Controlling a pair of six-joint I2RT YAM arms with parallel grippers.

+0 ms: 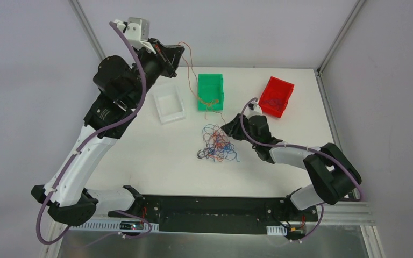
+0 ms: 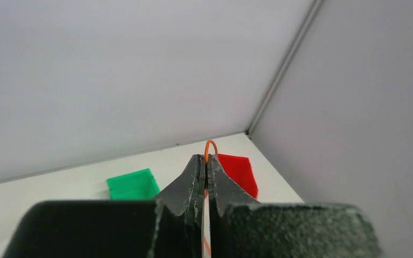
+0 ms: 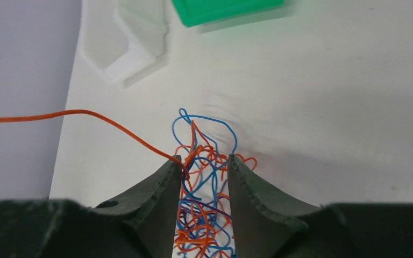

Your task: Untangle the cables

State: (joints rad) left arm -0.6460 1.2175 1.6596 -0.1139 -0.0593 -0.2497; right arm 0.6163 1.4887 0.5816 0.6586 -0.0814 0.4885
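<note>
Robotics lab test cell, viewed from above the bench. Two white-and-black robot arms, the left arm (image 1: pixel 80 156) and the right arm (image 1: pixel 289 155), are bolted to a black base rail (image 1: pixel 215 207) at the near edge of a white table (image 1: pixel 150 158). Plain pale wall panels (image 1: pixel 247 27) held in aluminium framing (image 1: pixel 87 27) box the table in. On it sit a green bin (image 1: pixel 211 91), a red bin (image 1: pixel 276 95), a white bin (image 1: pixel 169 102) and tangled thin cables (image 1: pixel 218 144).

The left arm (image 1: pixel 83 158) and right arm (image 1: pixel 293 155) are white with black joints and lilac hoses (image 1: pixel 285 146). The right gripper (image 3: pixel 204 158) looks grainy.
</note>
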